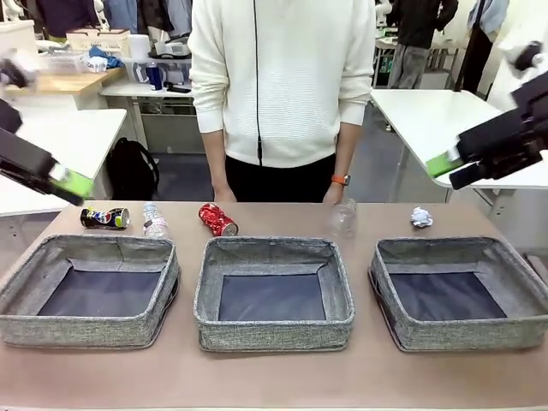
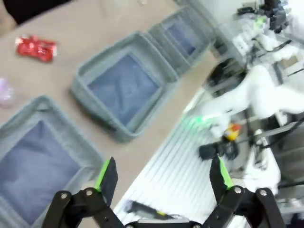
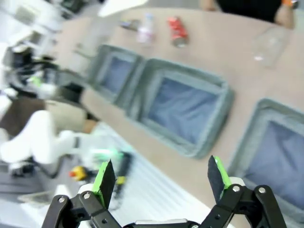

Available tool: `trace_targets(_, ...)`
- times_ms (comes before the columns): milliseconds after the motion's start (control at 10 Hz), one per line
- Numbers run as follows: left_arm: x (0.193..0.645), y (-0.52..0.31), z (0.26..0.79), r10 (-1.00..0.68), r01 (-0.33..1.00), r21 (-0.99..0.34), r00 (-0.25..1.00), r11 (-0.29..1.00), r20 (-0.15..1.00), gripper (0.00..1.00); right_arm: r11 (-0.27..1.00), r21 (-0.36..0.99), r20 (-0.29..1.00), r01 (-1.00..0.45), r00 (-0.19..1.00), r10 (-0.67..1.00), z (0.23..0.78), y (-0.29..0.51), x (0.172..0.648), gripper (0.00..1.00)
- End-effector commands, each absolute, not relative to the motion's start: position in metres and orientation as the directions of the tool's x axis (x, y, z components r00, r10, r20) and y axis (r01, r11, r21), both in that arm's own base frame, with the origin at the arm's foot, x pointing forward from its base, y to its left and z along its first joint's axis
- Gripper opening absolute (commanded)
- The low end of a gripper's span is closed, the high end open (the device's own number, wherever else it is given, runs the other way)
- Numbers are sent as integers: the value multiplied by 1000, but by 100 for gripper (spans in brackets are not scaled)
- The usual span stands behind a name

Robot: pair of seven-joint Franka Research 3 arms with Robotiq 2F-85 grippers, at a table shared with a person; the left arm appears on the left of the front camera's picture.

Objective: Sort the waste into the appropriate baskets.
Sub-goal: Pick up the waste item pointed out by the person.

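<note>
My left gripper (image 2: 164,173) and right gripper (image 3: 161,173) hang raised at the frame's sides, jaws wide and empty. Mid-frame, behind three grey woven fabric baskets (image 1: 274,332), lie a crushed dark can (image 1: 104,218), clear plastic bottle (image 1: 155,221), crushed red can (image 1: 217,219), crushed clear container (image 1: 342,217) and crumpled white paper ball (image 1: 420,217), spaced for single picks, I judge.

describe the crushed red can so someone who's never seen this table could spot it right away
On the brown table, find the middle basket of the three grey ones in a row. Just past its far left corner, toward the person, lies the crushed red can. It is the only red item: to its left lie a clear bottle and then a dark can.
</note>
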State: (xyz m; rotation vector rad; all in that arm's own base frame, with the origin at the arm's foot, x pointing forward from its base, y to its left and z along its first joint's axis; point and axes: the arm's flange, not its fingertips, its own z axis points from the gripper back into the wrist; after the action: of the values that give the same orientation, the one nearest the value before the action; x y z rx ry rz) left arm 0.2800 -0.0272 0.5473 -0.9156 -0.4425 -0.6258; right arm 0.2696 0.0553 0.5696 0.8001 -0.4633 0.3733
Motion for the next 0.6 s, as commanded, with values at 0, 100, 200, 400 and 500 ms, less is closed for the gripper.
trace_targets(0,263,9,523,-6,540,-783,824,308,566,100,300,933,232,-196,969,-89,528,29,256,100)
trace_targets(100,255,31,507,153,490,-827,827,276,541,100,189,972,168,-137,973,-160,504,7,258,100)
trace_targets(200,248,39,495,241,455,-849,822,267,516,100,122,988,121,-98,971,-207,486,-8,258,100)
trace_targets(400,238,39,476,303,369,-878,837,305,456,100,97,995,66,-38,949,-307,455,-47,251,100)
trace_targets(500,236,37,471,243,266,-860,885,436,397,100,153,987,96,-38,915,-392,447,-64,245,100)
